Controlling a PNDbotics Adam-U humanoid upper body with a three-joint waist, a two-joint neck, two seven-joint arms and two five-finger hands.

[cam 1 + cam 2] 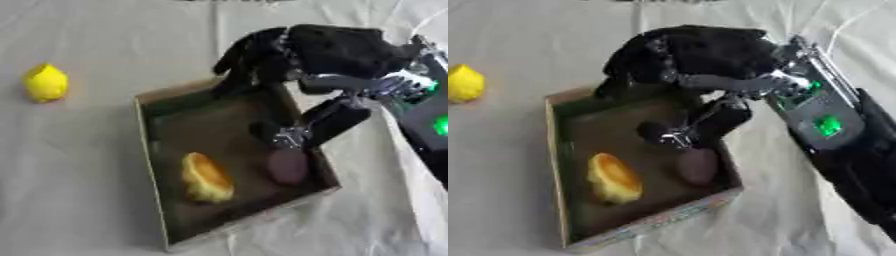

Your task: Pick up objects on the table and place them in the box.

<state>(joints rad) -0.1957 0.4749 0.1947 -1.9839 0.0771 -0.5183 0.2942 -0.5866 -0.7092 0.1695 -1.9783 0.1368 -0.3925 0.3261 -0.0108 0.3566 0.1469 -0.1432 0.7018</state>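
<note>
Two items lie inside the box [150,150], an orange-yellow piece [206,178] and a dark reddish-brown oval [287,166], while the right hand [328,55] hangs over its far right corner, fingers curled downward holding nothing, and a yellow lemon [45,82] sits on the tabletop [79,190] well to the left.

Counter [79,170]: covered edge to edge in a pale grey-white cloth [509,200], creased and wrinkled, most near the right edge.
</note>
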